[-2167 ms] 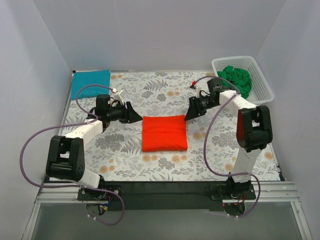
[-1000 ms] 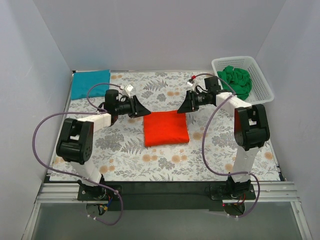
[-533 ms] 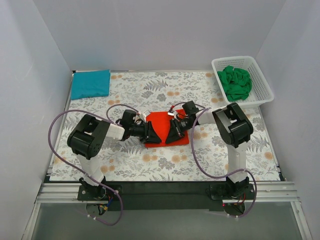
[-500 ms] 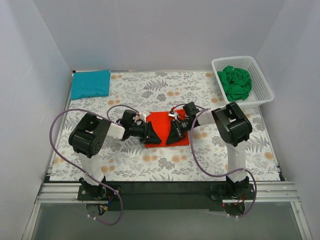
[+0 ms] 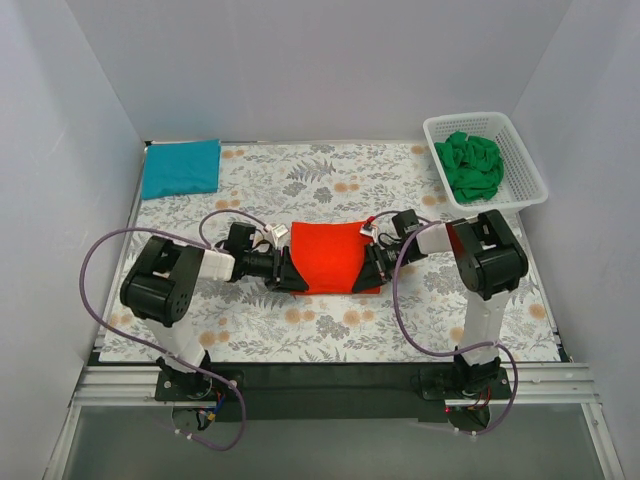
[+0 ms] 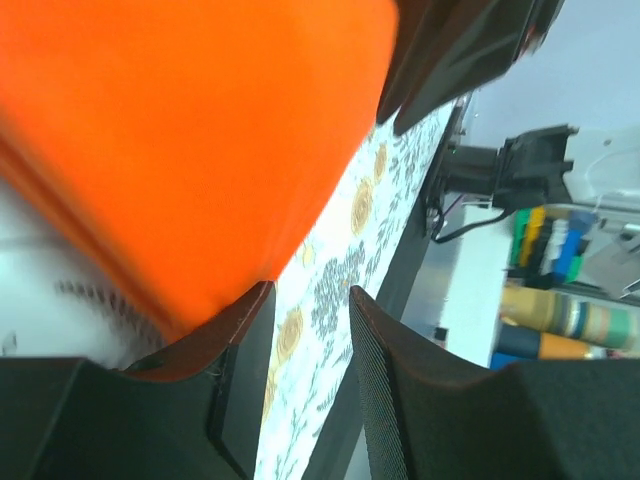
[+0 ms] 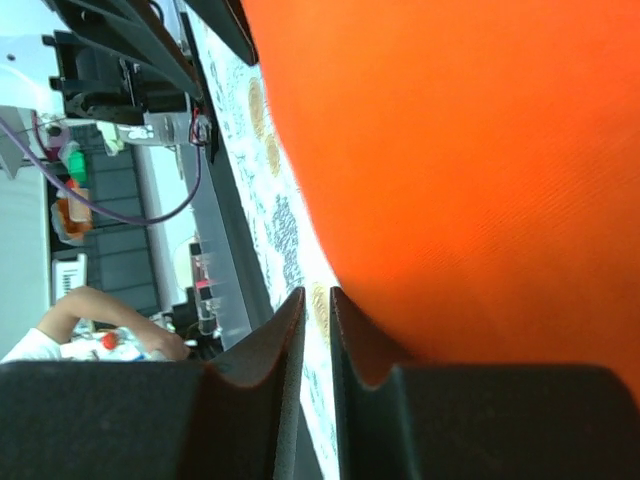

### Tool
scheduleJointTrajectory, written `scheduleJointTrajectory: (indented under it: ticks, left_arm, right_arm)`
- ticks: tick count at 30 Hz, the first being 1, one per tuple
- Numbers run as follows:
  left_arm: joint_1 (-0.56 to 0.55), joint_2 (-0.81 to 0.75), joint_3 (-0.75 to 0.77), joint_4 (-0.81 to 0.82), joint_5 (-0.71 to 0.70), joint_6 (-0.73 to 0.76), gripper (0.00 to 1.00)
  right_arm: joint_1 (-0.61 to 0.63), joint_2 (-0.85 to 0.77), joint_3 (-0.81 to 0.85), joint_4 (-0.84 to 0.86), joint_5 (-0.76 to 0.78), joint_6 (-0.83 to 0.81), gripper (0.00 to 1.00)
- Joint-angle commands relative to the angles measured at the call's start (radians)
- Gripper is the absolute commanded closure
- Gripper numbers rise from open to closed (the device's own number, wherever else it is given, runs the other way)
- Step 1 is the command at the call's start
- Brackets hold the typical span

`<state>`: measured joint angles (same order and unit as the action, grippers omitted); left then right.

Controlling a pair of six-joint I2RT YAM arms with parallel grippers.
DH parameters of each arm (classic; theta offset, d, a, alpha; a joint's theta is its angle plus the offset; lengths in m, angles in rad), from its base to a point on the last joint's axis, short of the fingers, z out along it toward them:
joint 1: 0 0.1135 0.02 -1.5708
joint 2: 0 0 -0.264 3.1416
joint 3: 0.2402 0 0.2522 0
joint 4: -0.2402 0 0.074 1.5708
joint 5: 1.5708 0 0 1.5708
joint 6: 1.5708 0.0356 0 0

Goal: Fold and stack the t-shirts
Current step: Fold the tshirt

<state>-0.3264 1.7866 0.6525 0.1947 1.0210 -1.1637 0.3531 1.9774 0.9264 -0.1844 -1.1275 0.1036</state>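
Note:
A folded red t-shirt [image 5: 328, 257] lies flat at the middle of the table. My left gripper [image 5: 284, 270] lies low at its left edge and my right gripper [image 5: 374, 265] at its right edge. In the left wrist view the shirt [image 6: 190, 130] rests against one finger of the left gripper [image 6: 310, 292]; the jaws are a little apart with only table between them. In the right wrist view the shirt [image 7: 470, 160] lies over one finger of the right gripper [image 7: 316, 292], whose jaws are almost together with nothing between them. A folded blue t-shirt [image 5: 181, 167] lies at the far left corner.
A white basket [image 5: 524, 160] at the far right holds a crumpled green t-shirt [image 5: 472, 163]. Purple cables loop beside both arms. The table has a floral cloth [image 5: 330, 190], white walls on three sides and a black rail along the near edge.
Both grippers came in from the far corners of the red shirt, passed over its top, and now lie spread apart at its left and right edges. The shirt sits a little farther back.

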Motion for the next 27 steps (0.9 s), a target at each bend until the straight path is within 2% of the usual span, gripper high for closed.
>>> scheduleJointTrajectory:
  ticks: [1,2,4,7,11,15,17,21,24,27]
  left_arm:
    - [0.015,-0.142,-0.017,-0.115,0.030,0.146,0.64]
    - [0.015,-0.211,-0.011,-0.110,0.034,0.154,0.64]
    - [0.013,-0.251,0.012,-0.080,0.022,0.110,0.63]
    - [0.007,-0.231,0.068,0.030,-0.002,0.023,0.63]
    - [-0.023,-0.087,0.186,0.170,-0.100,-0.111,0.64]
    - [-0.030,0.078,0.257,0.328,-0.125,-0.282,0.65]
    - [-0.039,0.169,0.289,0.376,-0.130,-0.321,0.65]
    - [-0.049,0.264,0.318,0.326,-0.244,-0.326,0.66]
    - [-0.037,0.296,0.317,0.210,-0.329,-0.291,0.66]
    - [0.001,0.277,0.242,0.210,-0.309,-0.300,0.66]
  right_arm:
    - [-0.011,-0.139,0.052,-0.148,-0.012,-0.135,0.78]
    - [-0.011,-0.162,0.070,-0.170,-0.015,-0.139,0.77]
    - [-0.019,-0.205,0.133,-0.164,0.006,-0.128,0.75]
    - [-0.019,-0.168,0.221,-0.110,0.038,-0.066,0.74]
    - [-0.017,-0.040,0.336,0.002,0.043,0.051,0.75]
    - [-0.011,0.078,0.422,0.103,0.040,0.156,0.75]
    - [-0.009,0.135,0.436,0.158,0.046,0.201,0.75]
    - [-0.006,0.202,0.422,0.238,0.119,0.257,0.75]
    - [-0.012,0.241,0.388,0.235,0.193,0.252,0.76]
    - [-0.032,0.221,0.309,0.232,0.221,0.234,0.76]
